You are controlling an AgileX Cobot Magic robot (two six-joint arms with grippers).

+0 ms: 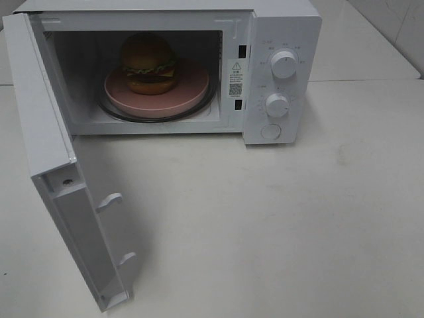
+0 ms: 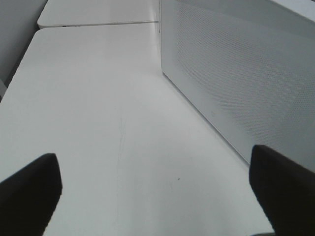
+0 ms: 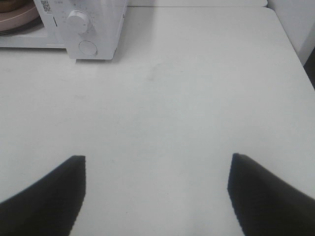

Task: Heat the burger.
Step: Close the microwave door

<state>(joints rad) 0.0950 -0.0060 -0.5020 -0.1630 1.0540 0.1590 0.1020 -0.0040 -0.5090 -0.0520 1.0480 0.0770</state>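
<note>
Burger (image 1: 148,63) sits on pink plate (image 1: 190,87) inside microwave (image 1: 286,33), door (image 1: 56,192) swung open, at table's (image 1: 298,218) far edge. My left gripper (image 2: 152,156) and right gripper (image 3: 157,159) both spread wide, pinching nothing.

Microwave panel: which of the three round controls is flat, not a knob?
The lowest control, a flat disc at the bottom; the upper knob and middle knob above it stand proud.

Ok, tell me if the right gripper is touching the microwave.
Apart. The right wrist view shows the right gripper open, with a broad stretch of bare table between its fingertips and the microwave.
</note>
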